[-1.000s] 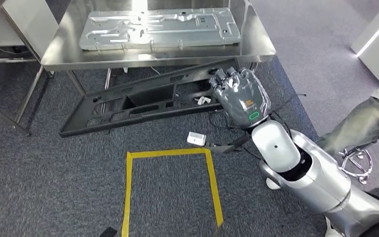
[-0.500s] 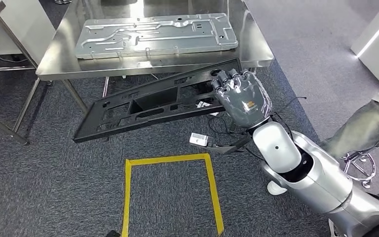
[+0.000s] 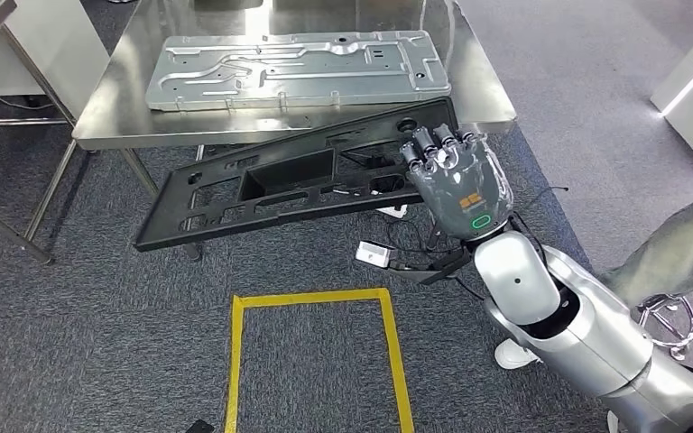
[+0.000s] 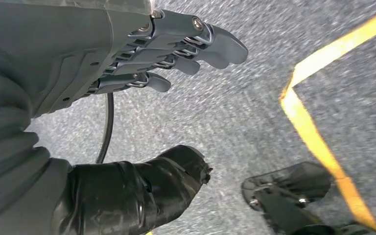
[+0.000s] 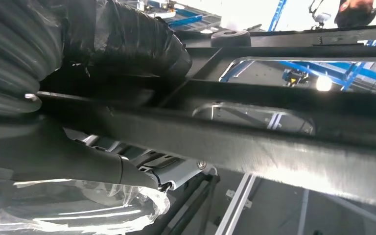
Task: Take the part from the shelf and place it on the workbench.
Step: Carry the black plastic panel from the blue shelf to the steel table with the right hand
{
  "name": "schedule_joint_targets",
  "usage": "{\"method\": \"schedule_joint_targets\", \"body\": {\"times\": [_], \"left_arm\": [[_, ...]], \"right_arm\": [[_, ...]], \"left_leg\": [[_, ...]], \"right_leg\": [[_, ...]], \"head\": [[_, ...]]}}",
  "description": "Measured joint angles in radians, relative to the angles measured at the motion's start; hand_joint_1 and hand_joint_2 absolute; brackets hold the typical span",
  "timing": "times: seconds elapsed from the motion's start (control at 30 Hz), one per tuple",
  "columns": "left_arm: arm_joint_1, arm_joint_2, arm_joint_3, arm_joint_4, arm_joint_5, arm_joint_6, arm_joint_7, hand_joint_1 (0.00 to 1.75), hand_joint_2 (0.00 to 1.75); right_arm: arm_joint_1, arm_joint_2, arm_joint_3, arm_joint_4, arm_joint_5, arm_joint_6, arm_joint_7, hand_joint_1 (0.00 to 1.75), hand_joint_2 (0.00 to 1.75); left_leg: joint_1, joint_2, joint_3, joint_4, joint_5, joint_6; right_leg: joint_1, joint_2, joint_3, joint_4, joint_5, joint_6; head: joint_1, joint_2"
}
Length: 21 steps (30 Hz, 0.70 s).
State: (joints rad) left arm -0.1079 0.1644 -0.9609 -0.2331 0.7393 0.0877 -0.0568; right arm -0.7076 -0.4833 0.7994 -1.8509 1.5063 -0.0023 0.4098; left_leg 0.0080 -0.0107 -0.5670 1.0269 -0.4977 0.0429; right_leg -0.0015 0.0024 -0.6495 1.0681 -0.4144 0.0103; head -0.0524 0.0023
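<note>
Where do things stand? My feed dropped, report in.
Right hand grips black panel at one end, short of workbench. Left hand open over carpet. Metal plate already lies on workbench.

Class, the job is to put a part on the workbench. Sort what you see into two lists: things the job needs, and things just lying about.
Needed for the job:
- long black plastic frame part
- right hand, gripping that part's end
- stainless-steel workbench

Just lying about:
- grey stamped metal panel on the bench
- yellow tape square on the carpet
</note>
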Motion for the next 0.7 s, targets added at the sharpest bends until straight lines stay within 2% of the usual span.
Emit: {"method": "schedule_joint_targets", "body": {"times": [0.07,0.13,0.2,0.23,0.3,0.33,0.37,0.4,0.43,0.47,0.5,0.53,0.6,0.67,0.7], "left_arm": [[-0.003,-0.001,0.000,0.000,0.000,0.000,0.000,0.00,1.75],[-0.002,-0.001,0.000,0.000,0.000,0.000,0.000,0.00,1.75],[-0.003,-0.002,-0.002,0.000,-0.002,0.002,-0.002,0.00,1.75],[-0.003,-0.003,-0.003,0.000,-0.004,0.003,-0.004,0.00,1.75],[-0.003,-0.003,-0.006,0.000,-0.006,0.006,-0.008,0.00,1.75],[-0.001,-0.004,-0.006,0.000,-0.006,0.007,-0.010,0.00,1.75],[0.001,-0.004,-0.006,0.000,-0.006,0.007,-0.013,0.00,1.75],[0.002,-0.004,-0.006,0.000,-0.006,0.008,-0.016,0.00,1.75],[0.002,-0.004,-0.007,0.000,-0.005,0.008,-0.019,0.00,1.75],[0.002,-0.004,-0.007,0.000,-0.005,0.008,-0.021,0.00,1.75],[0.001,-0.004,-0.008,0.000,-0.004,0.008,-0.024,0.00,1.75],[-0.001,-0.004,-0.010,0.000,-0.004,0.009,-0.026,0.00,1.75],[-0.002,-0.004,-0.014,0.000,-0.003,0.010,-0.030,0.00,1.75],[0.000,-0.005,-0.015,0.000,-0.003,0.010,-0.033,0.00,1.75],[0.001,-0.005,-0.015,0.000,-0.003,0.010,-0.035,0.00,1.75]], "right_arm": [[0.004,-0.002,-0.005,-0.001,0.006,-0.004,0.000,1.75,1.75],[0.011,-0.004,-0.011,-0.002,0.014,-0.016,0.002,1.75,1.75],[0.020,-0.007,-0.026,-0.006,0.021,-0.064,0.009,1.75,1.75],[0.026,-0.008,-0.036,-0.008,0.023,-0.098,0.013,1.75,1.75],[0.047,-0.010,-0.056,-0.015,0.024,-0.176,0.021,1.75,1.75],[0.063,-0.009,-0.066,-0.019,0.024,-0.208,0.024,1.75,1.75],[0.079,-0.009,-0.078,-0.024,0.024,-0.234,0.026,1.75,1.75],[0.093,-0.008,-0.092,-0.028,0.024,-0.254,0.027,1.75,1.75],[0.105,-0.007,-0.106,-0.031,0.024,-0.269,0.027,1.75,1.75],[0.114,-0.006,-0.119,-0.034,0.024,-0.280,0.027,1.75,1.75],[0.121,-0.005,-0.130,-0.036,0.024,-0.289,0.026,1.75,1.75],[0.129,-0.004,-0.141,-0.038,0.024,-0.298,0.026,1.75,1.75],[0.147,-0.004,-0.158,-0.041,0.025,-0.309,0.026,1.75,1.75],[0.161,-0.002,-0.169,-0.042,0.025,-0.311,0.024,1.75,1.75],[0.164,-0.002,-0.175,-0.043,0.025,-0.310,0.023,1.75,1.75]], "left_leg": [[0.000,0.000,0.000,-0.002,-0.005,-0.010],[-0.001,0.001,0.003,-0.003,-0.011,-0.020],[-0.002,0.003,-0.015,0.043,-0.037,-0.030],[0.001,0.004,-0.044,0.096,-0.060,-0.034],[0.003,0.005,-0.122,0.224,-0.098,-0.039],[0.004,0.005,-0.152,0.262,-0.097,-0.040],[0.004,0.005,-0.164,0.263,-0.076,-0.040],[0.003,0.005,-0.156,0.225,-0.036,-0.038],[0.003,0.005,-0.135,0.159,0.012,-0.035],[0.001,0.005,-0.110,0.098,0.046,-0.030],[-0.001,0.005,-0.089,0.046,0.064,-0.026],[-0.004,0.005,-0.077,0.019,0.067,-0.022],[-0.007,0.004,-0.071,0.006,0.057,-0.016],[-0.001,0.004,-0.061,-0.005,0.057,-0.009],[0.003,0.004,-0.054,-0.011,0.057,-0.005]], "right_leg": [[0.006,0.001,0.017,-0.031,-0.008,-0.004],[0.001,0.002,0.027,-0.042,-0.012,-0.010],[-0.006,0.000,0.042,-0.054,-0.016,-0.018],[-0.006,-0.001,0.048,-0.056,-0.018,-0.022],[-0.005,-0.002,0.055,-0.056,-0.026,-0.028],[-0.004,-0.002,0.060,-0.055,-0.031,-0.030],[-0.003,-0.001,0.066,-0.054,-0.037,-0.030],[-0.003,-0.001,0.075,-0.052,-0.044,-0.029],[-0.003,-0.001,0.083,-0.050,-0.052,-0.028],[-0.001,-0.001,0.089,-0.048,-0.060,-0.025],[0.001,0.000,0.092,-0.045,-0.066,-0.022],[0.002,0.000,0.092,-0.044,-0.069,-0.018],[0.002,0.000,0.091,-0.046,-0.072,-0.010],[0.001,0.000,0.090,-0.041,-0.080,-0.001],[0.001,0.000,0.080,-0.016,-0.093,0.004]], "head": [[0.000,0.000],[-0.001,0.000],[-0.003,0.000],[-0.004,0.000],[-0.005,0.000],[-0.005,0.000],[-0.005,0.000],[-0.005,0.000],[-0.005,0.000],[-0.004,0.000],[-0.004,0.000],[-0.003,0.000],[-0.003,0.000],[-0.003,0.000],[-0.002,0.000]]}}
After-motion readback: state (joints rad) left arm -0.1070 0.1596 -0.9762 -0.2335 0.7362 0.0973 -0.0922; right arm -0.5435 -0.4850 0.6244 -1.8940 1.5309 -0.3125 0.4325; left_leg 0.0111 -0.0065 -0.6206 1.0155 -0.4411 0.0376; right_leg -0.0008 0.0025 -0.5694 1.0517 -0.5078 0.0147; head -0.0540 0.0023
